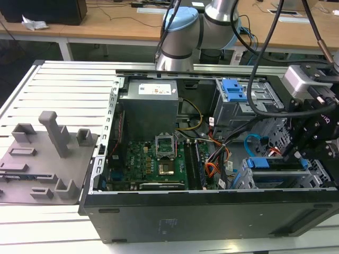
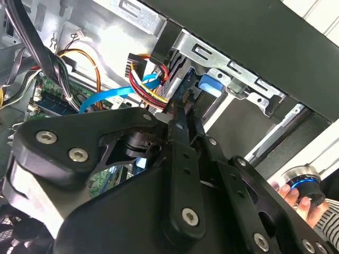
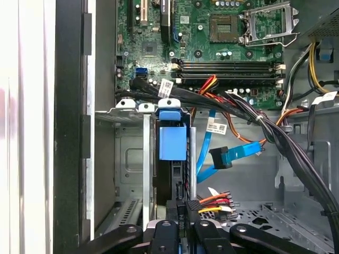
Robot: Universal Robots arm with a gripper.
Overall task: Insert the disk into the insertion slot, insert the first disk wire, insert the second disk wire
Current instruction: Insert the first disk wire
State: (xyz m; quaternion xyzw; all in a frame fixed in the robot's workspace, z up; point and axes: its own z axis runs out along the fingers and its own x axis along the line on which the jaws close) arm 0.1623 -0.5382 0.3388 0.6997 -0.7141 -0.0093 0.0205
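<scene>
The gripper (image 3: 183, 235) is sliced off by the edge of the first wrist view, but its jaws are in sight, closed on something. The disk (image 3: 172, 142) stands edge-on in the insertion slot (image 3: 126, 111), label out of sight, and the second disk wire (image 3: 204, 151) ducks behind a black cable bundle (image 3: 249, 114). In the second wrist view, a hand (image 2: 296, 200) on a knob (image 2: 303, 182) is cut off at the corner.

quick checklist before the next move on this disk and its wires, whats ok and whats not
1. Disk in the insertion slot: ok, blue carrier sits in the silver cage.
2. Hand at the disk's end: ok.
3. First disk wire, red and yellow strands, seated: cannot tell.
4. Second disk wire plugged in: not ok, its plug lies loose beside the disk.
5. Black cable bundle off that plug: ok.
</scene>
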